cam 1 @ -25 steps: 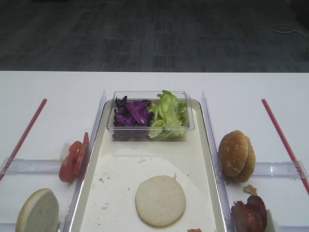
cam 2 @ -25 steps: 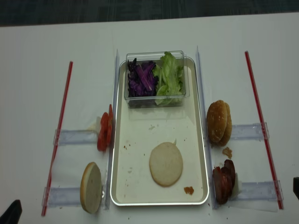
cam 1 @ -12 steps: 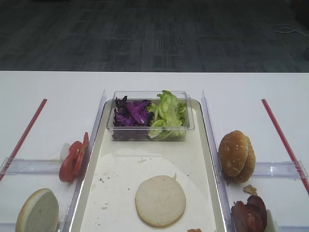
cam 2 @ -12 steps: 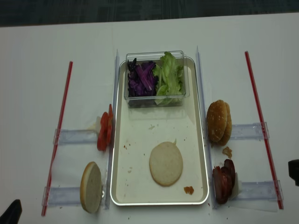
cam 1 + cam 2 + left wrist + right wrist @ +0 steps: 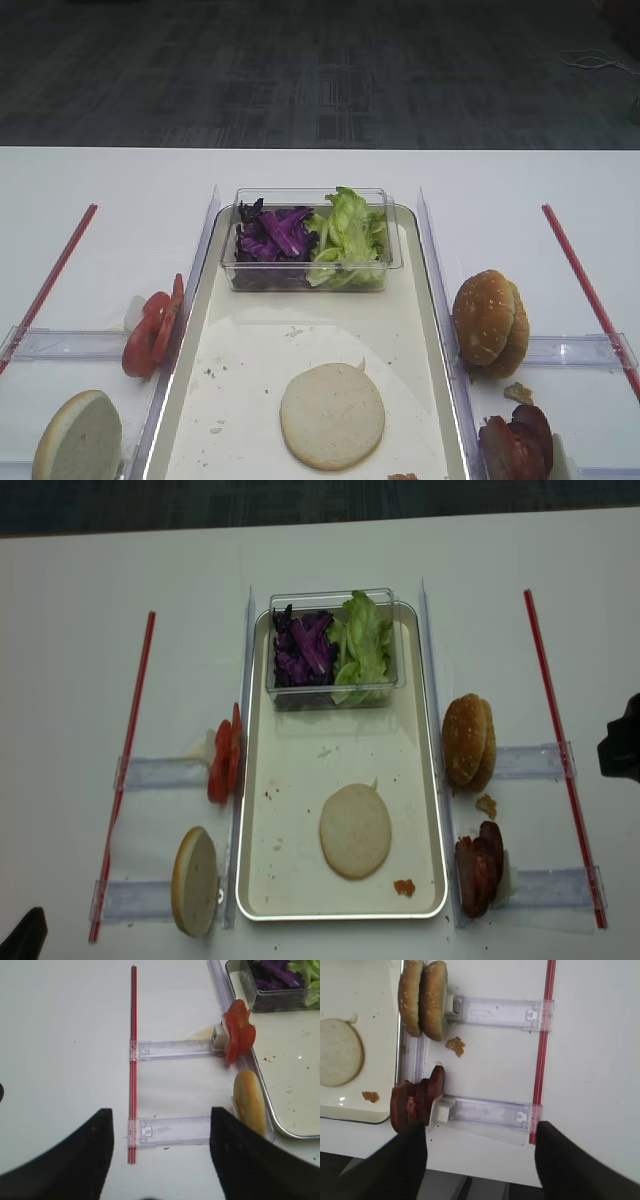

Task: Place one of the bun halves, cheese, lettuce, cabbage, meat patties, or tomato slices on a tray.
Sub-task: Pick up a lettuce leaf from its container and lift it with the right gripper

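The cream tray point(image 5: 300, 780) holds one pale bun half point(image 5: 355, 830), cut face up. On the right of the tray stand two sesame bun halves point(image 5: 423, 999) and the meat patties point(image 5: 415, 1097) on edge. Tomato slices point(image 5: 238, 1035) and another bun half point(image 5: 249, 1100) stand on its left. Cabbage point(image 5: 272, 232) and lettuce point(image 5: 347, 235) fill a clear box. My right gripper point(image 5: 480, 1160) is open and empty over the table, right of the patties. My left gripper point(image 5: 160, 1155) is open and empty, left of the bun half.
Clear plastic holders point(image 5: 490, 1112) and red strips point(image 5: 548, 710) lie on both sides of the tray. A crumb point(image 5: 455, 1046) lies between the sesame buns and the patties, and another scrap point(image 5: 404, 887) sits in the tray's near corner. The table's near edge runs across the bottom of the right wrist view.
At the right edge of the overhead view, the right arm has moved away from the table's near edge and now shows level with the sesame buns. The left arm and the food have not moved.
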You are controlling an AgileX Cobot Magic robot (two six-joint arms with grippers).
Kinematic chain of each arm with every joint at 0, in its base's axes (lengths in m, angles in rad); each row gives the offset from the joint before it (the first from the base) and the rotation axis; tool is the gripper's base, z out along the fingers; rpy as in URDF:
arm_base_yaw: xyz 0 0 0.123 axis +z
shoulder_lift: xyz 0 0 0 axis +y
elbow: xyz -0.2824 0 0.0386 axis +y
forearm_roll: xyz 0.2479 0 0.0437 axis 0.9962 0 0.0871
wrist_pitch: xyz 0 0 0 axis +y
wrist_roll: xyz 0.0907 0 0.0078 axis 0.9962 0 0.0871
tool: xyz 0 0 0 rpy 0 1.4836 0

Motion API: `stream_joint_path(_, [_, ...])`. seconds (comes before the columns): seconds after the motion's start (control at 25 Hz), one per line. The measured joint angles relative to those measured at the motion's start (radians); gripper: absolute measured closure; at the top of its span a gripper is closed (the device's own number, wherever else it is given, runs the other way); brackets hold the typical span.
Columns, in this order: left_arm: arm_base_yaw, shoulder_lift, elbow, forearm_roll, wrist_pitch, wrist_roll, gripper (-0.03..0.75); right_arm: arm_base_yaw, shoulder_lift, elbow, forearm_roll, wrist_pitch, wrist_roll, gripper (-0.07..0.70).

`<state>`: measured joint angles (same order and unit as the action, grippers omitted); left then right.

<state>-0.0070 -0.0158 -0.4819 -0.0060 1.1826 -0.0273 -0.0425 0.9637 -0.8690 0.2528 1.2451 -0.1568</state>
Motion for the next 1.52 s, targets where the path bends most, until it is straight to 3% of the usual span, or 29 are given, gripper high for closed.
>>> stream_joint_path(0.72, [0.000,0.000,0.000,0.000,0.000,0.000,0.315,0.000,0.410,-0.254,0.011,-0.006,-0.003,0.153])
stream_joint_path(1.52, [0.000,0.000,0.000,0.000,0.000,-0.001,0.315,0.000,0.786,-0.624,-0.048,-0.009,-0.003,0.170])
